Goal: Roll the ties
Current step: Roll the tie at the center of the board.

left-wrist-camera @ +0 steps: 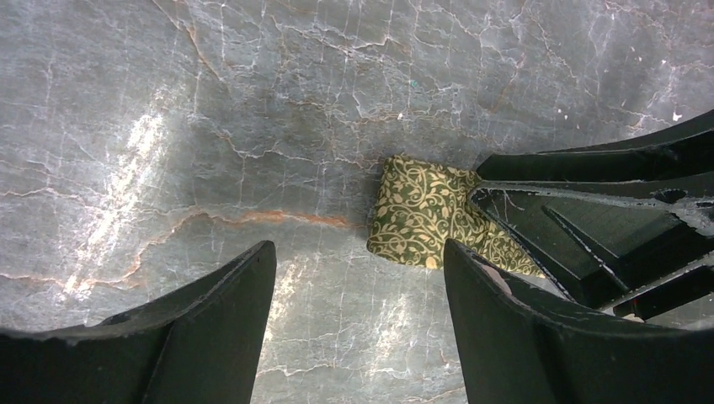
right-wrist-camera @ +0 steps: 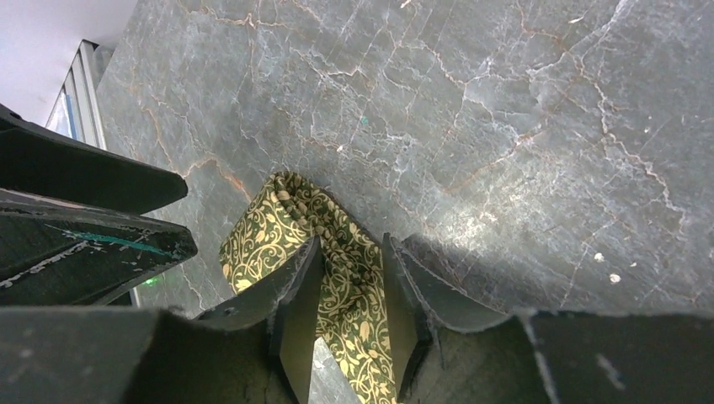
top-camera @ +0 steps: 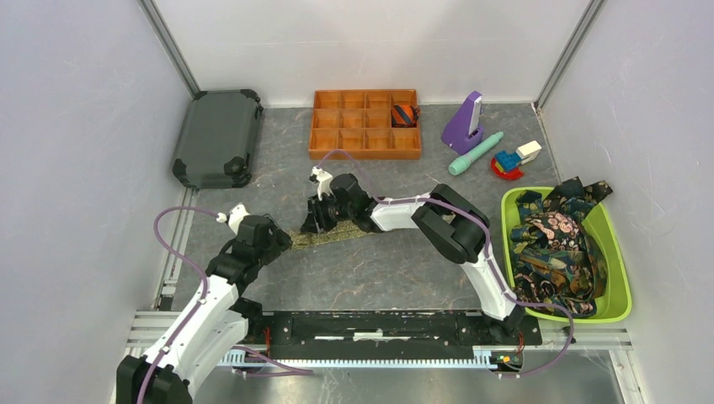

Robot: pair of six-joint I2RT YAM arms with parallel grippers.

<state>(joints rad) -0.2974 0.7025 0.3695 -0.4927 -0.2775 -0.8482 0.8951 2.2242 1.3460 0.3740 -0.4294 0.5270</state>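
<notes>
Your L gripper: jaws apart, just by end of olive-green tie | your R gripper: part open around tie's raised fold | tie lies on table

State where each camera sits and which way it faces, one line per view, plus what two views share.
Top external: above and behind the bases, looking down on the table; left arm and right arm show.
Left wrist: on the left arm, looking down at the tie's end; its own open fingers below, right gripper at right.
Right wrist: on the right arm, looking down at the tie between its own part-open fingers; left gripper at left.
Shared: both wrist views show the tie's end and the other gripper.
</notes>
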